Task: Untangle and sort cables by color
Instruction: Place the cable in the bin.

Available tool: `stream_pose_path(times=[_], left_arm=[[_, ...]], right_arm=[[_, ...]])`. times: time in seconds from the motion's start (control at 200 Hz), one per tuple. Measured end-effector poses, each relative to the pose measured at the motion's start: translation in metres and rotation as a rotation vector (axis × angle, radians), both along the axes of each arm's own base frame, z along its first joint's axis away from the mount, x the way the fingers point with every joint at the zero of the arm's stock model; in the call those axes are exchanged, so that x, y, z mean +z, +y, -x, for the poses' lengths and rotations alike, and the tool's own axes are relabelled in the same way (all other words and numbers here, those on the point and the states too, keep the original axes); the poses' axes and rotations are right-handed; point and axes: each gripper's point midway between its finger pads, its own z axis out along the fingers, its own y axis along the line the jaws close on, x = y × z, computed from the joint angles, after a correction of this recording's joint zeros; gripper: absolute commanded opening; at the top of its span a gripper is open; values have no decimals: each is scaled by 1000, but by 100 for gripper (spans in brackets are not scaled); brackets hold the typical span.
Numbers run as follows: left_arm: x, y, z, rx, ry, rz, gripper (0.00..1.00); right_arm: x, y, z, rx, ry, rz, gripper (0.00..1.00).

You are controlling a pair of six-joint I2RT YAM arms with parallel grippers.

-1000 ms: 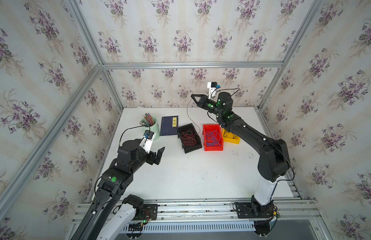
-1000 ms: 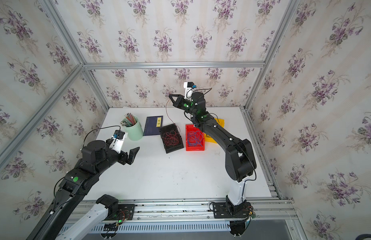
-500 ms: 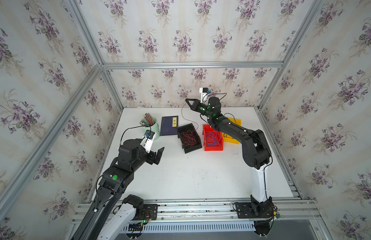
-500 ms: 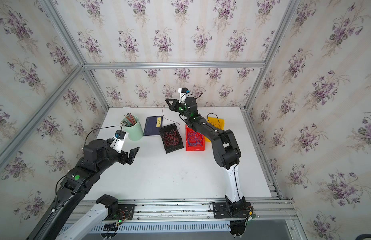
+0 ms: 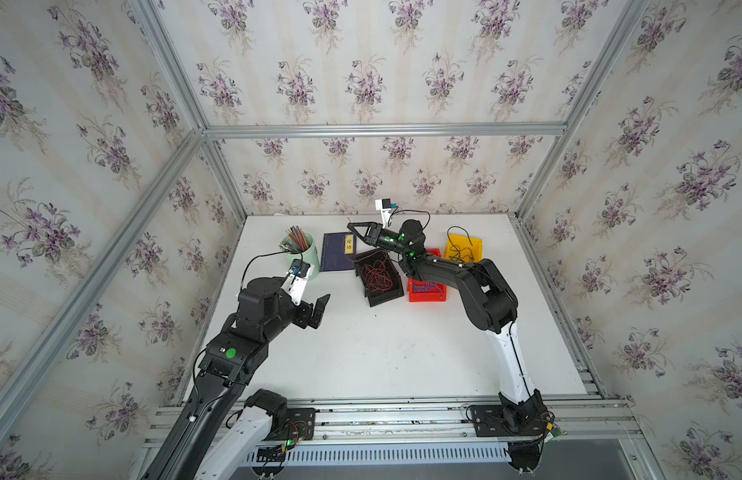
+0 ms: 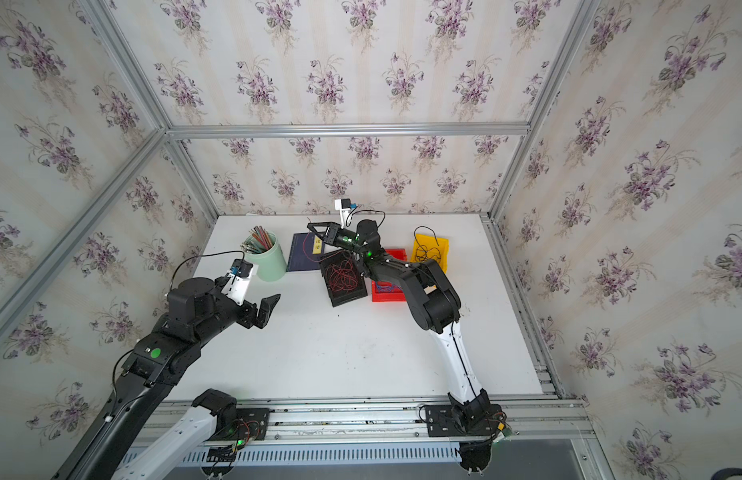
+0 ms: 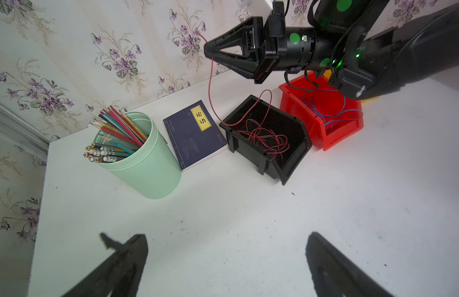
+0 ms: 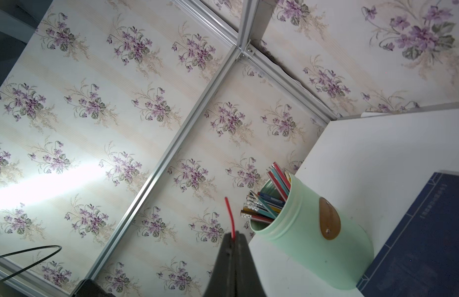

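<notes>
My right gripper (image 5: 349, 226) (image 8: 233, 235) is shut on the end of a red cable (image 7: 210, 84), held above the dark book beside the black bin (image 5: 385, 297). That cable hangs down and loops into the bin, where several more red cables (image 7: 264, 138) lie tangled. Just right of it, blue cables (image 7: 326, 113) sit in a red bin (image 5: 427, 296), partly hidden by my right arm. Black cables (image 5: 458, 249) lie in the yellow bin (image 5: 476, 243) at the back right. My left gripper (image 5: 319, 307) (image 7: 226, 237) hovers open over bare table on the left, holding nothing.
A mint-green cup of coloured pencils (image 5: 303, 253) stands at the back left, with a dark blue book (image 5: 334, 257) between it and the black bin. Papered walls with metal frame rails close the table's back and sides.
My right gripper has come down and to the left with the red cable, from high over the bins to just above the book. The left arm has not moved.
</notes>
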Motion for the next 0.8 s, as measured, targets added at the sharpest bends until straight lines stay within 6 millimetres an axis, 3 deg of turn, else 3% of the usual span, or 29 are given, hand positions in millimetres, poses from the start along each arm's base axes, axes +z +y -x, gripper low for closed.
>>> stream_pose_path(times=[0.285,0.5,0.669,0.799], left_arm=[[-7,1,4,16,15,27,99],[-10,-1,1,17,35,41,99],[-13,-4,-1,9,49,44,99],[-12,-7,-6,4,44,50,99]], right_arm=[[-13,-18,13,-50,-44,219,0],[-66,-37,6,-99,-14,479,0],[-81,-45,-5,-138,-37,637,0],[-107,-53,-7,-147,-12,747,0]])
